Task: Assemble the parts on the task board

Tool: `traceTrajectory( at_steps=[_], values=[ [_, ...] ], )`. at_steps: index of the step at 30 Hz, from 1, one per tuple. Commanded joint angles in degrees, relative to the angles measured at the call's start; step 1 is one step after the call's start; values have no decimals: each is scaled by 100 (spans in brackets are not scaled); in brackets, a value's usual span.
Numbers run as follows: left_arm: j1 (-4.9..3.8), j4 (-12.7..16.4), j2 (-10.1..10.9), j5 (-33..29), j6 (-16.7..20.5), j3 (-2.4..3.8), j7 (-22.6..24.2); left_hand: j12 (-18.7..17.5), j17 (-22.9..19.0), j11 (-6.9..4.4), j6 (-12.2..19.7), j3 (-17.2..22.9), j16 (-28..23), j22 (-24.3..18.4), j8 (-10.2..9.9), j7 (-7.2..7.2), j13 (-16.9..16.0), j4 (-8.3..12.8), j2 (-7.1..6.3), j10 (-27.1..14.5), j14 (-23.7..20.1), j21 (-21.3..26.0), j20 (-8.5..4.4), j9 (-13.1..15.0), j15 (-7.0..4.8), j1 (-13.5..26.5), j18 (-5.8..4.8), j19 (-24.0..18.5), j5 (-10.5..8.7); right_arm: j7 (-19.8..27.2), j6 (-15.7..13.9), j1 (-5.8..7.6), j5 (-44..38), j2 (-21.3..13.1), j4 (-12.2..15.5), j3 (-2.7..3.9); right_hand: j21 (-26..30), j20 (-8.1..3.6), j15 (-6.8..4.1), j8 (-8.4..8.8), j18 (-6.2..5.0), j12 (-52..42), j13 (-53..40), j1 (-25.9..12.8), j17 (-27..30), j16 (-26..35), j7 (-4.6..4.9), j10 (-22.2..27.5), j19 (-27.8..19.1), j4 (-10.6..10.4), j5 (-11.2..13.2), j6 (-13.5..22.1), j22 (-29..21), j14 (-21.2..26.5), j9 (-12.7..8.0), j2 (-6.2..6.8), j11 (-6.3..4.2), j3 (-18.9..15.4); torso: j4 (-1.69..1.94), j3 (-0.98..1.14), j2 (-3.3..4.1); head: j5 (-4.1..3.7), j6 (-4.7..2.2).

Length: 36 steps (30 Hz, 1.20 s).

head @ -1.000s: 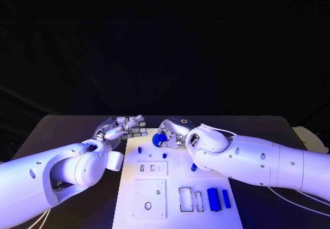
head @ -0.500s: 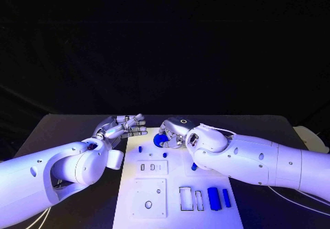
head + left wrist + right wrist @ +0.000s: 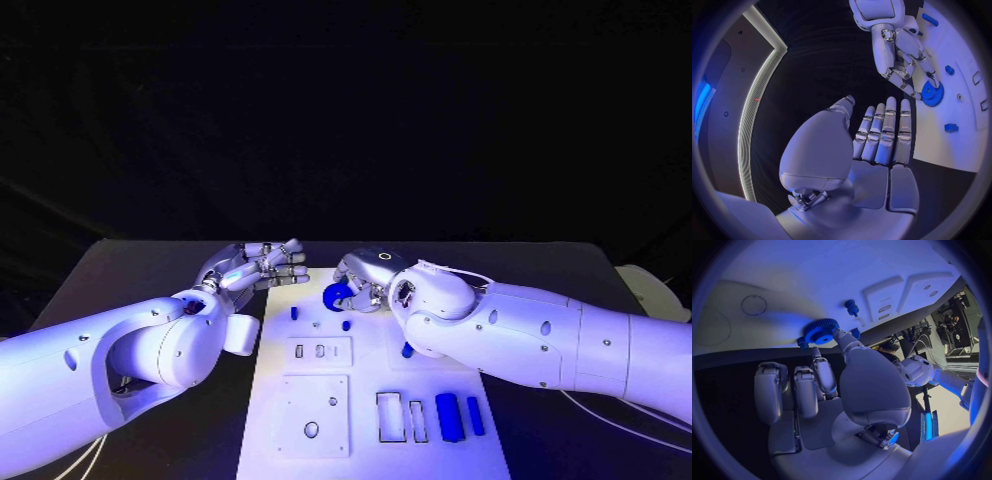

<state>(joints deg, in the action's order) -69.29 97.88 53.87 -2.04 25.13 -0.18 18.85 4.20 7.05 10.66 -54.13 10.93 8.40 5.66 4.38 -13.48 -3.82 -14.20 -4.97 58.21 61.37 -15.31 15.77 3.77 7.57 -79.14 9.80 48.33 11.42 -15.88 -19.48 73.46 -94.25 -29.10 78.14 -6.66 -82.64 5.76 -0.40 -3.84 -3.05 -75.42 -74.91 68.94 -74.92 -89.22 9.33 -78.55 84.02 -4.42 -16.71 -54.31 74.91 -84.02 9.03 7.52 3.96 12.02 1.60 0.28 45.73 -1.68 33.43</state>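
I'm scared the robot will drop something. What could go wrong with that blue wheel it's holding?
The right hand pinches the blue gear only by its fingertips, so it might slip and fall on the task board. Small blue pegs stand close by, and the gear could bump them. The left hand hovers open beside the board, holding nothing, so it probably couldn't catch it.

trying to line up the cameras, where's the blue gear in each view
Head view: the blue gear sits at the far end of the task board, at the right hand fingertips.
Left wrist view: the gear is on the board, under those fingertips.
Right wrist view: the gear is just beyond the hand's own fingers.
Shared landmark: the small blue peg nearby.
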Motion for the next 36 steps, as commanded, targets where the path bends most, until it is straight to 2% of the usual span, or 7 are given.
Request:
traceTrajectory(
  at_steps=[1,7,13,21,28,32,36],
  values=[
    [-12,5,-7,-9,-71,6,30,-19,5,0,12,-9,-21,-5,-33,-26,8,23,40,-32,-15,36,21,-2,38,-13,69,1,4,-73,266,-2,73,-2,7,-1,16,42,55,-16,62,-25,-95,-176,-1404,-43,-18,-17,16,-157,31,-30,530,-574,6,-24,38,-102,1,2,-1,1,-6],
    [-13,4,-3,-9,-68,6,29,-19,5,0,12,-9,-21,-5,-33,-26,8,23,40,-32,-15,36,21,-2,38,-13,69,1,4,-134,453,-2,135,-23,13,-2,-8,33,38,-36,70,-75,-142,-428,-1441,-56,-51,-44,42,-489,-148,-141,575,-582,20,-141,14,-203,-2,1,-2,13,-3],
    [-13,3,1,-9,-63,6,26,-19,5,0,12,-9,-21,-5,-33,-26,8,23,40,-32,-15,36,21,-2,38,-13,69,1,4,-144,464,-2,192,-60,14,-3,-16,25,26,-56,73,-120,-186,-434,-1450,-59,-70,-78,51,-549,-194,-202,589,-584,30,-182,-2,-204,-4,2,-1,21,-2],
    [-13,-6,5,-9,-62,6,26,-23,5,3,16,-10,-29,-9,-37,-29,8,25,43,-38,-21,40,23,-2,42,-16,68,-5,4,-31,-144,-3,217,-243,200,-3,-39,4,7,-43,81,-226,-290,-339,-1470,-66,-86,-156,75,-576,-414,-234,630,-589,29,-200,-21,-176,-5,7,-5,12,-21],
    [-12,-45,7,-9,-69,5,27,-23,5,3,16,-10,-29,-9,-37,-29,8,25,43,-38,-21,40,23,-2,42,-16,68,-5,4,335,-620,35,555,-892,799,2,14,-7,-3,-35,66,-263,-331,-122,-1410,-46,-93,-184,39,-481,-491,-271,578,-575,27,-173,-32,-105,-42,3,-37,2,-40],
    [-12,-71,2,-9,-80,5,28,-23,5,3,16,-10,-29,-9,-37,-29,8,25,43,-38,-21,40,23,-2,42,-16,68,-5,4,779,-460,84,1032,-1503,1162,3,112,-15,-12,-51,39,-211,-286,57,-1319,-15,-103,-137,-33,-386,-326,-339,473,-553,33,-120,-43,-76,-90,9,-77,-10,-36],
    [-10,-84,-1,-9,-111,4,28,-24,5,4,17,-10,-31,-9,-38,-30,8,25,44,-39,-21,40,24,-2,42,-17,68,-6,4,1333,-299,107,1467,-2051,1337,4,307,-26,-25,-72,-15,-57,-151,406,-1146,50,-112,-5,-177,-179,-155,-409,265,-510,39,-66,-54,-4,-152,18,-113,-62,-48]
  ],
)
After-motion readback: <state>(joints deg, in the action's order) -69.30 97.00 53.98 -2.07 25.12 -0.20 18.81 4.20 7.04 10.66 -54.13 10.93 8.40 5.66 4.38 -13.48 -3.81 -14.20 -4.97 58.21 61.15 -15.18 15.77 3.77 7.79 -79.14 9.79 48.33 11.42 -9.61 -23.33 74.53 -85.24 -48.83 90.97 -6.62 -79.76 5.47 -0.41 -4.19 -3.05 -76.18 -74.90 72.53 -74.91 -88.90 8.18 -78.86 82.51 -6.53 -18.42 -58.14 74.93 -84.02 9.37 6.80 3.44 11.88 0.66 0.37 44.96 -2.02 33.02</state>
